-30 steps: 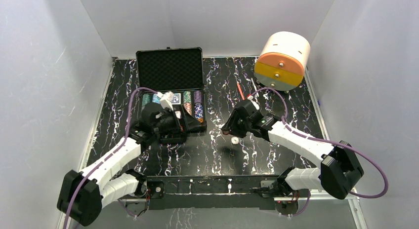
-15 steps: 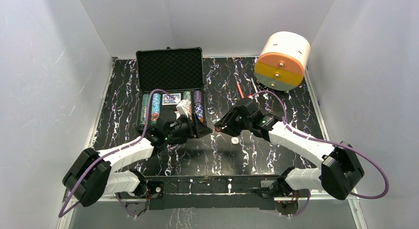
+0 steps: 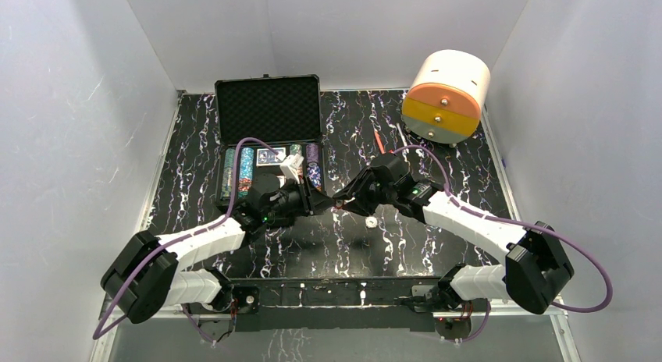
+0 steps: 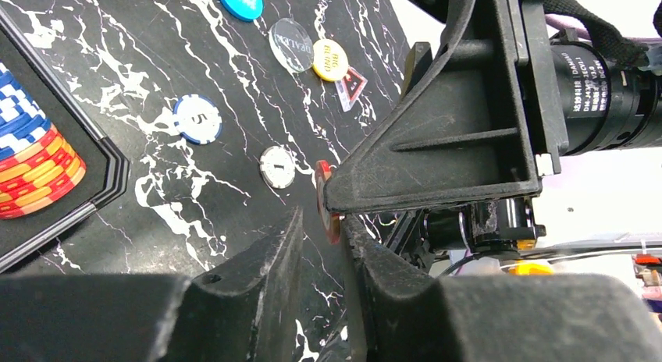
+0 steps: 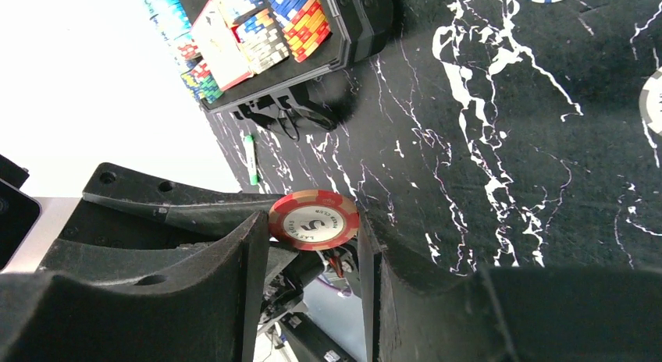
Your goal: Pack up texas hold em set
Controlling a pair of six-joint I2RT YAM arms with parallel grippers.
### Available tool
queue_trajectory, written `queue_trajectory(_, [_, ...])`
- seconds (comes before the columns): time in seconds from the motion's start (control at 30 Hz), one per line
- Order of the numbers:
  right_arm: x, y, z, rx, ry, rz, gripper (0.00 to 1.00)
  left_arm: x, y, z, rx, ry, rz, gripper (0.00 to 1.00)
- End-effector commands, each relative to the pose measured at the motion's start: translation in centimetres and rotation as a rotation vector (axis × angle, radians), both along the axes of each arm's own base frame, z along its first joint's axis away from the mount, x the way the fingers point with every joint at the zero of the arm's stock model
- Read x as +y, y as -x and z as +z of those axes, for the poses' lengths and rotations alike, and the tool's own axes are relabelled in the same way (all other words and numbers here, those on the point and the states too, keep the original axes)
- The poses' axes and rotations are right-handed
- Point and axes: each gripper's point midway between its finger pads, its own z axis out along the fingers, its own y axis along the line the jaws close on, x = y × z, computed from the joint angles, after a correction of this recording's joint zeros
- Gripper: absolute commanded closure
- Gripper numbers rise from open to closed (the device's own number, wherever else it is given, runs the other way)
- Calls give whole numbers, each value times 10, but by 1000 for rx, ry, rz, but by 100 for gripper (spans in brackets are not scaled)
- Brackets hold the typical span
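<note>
A red poker chip (image 5: 314, 219) marked 5 stands on edge in my right gripper (image 5: 312, 225), which is shut on it above the table's middle (image 3: 343, 201). My left gripper (image 4: 322, 220) meets it tip to tip. Its fingers straddle the chip's (image 4: 328, 214) lower edge; one finger touches it and a narrow gap remains on the other side. The black case (image 3: 269, 104) lies open at the back left with rows of striped chips (image 3: 246, 171) in its tray. Loose on the table are a blue chip (image 4: 197, 118), a white chip (image 4: 277, 167) and dealer buttons (image 4: 291, 44).
A big white-and-orange cylinder (image 3: 446, 97) stands at the back right. An orange pen (image 3: 380, 142) and a white pen (image 3: 402, 136) lie to the left of it. The white chip (image 3: 371, 221) rests just in front of the right gripper. The case corner (image 4: 109, 171) sits beneath the left gripper.
The left arm has swung right from the case to the right gripper, its jaws narrowing around the red chip. The right gripper has shifted slightly left, still holding the chip.
</note>
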Motion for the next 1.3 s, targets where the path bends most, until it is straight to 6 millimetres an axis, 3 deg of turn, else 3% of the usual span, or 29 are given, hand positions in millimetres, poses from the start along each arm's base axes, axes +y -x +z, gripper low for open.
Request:
queue_trajectory(0.0, [12,-4,16,-16,-88,-6,55,-7,-11,31,-115,40,-1,78])
queue_trajectory(0.23, [17,-3,13,2,-109,0,55,-12,-10,30,-110,39,-24,79])
queue_trajectory(0.4, [16,-4,12,-1,-100,-3,53,-11,-13,28,-147,12,-28,100])
queue_trajectory(0.47, [12,-7,12,-18,-79,-11,44,-8,-15,26,-175,-23,-27,100])
queue_trajectory(0.53, [3,-13,13,-52,-28,-22,30,-3,-17,23,-235,-100,-41,100])
queue_trajectory(0.6, [-12,-21,13,-88,36,-47,22,6,-21,18,-302,-213,-61,100])
queue_trajectory(0.7, [-45,-34,16,-136,125,-119,19,22,-23,11,-424,-415,-146,100])
queue_trajectory(0.8, [-74,-42,21,-192,177,-189,18,32,-13,3,-570,-588,-360,100])
queue_trajectory(0.9, [-92,-43,23,-221,201,-227,18,45,-23,-1,-609,-732,-407,100])
queue_trajectory(1.07, [-97,-37,14,-201,205,-221,18,48,-17,-23,-601,-833,-619,100])
queue_trajectory(1.27, [-92,-31,6,-170,183,-198,19,55,-41,-37,-616,-969,-638,100])
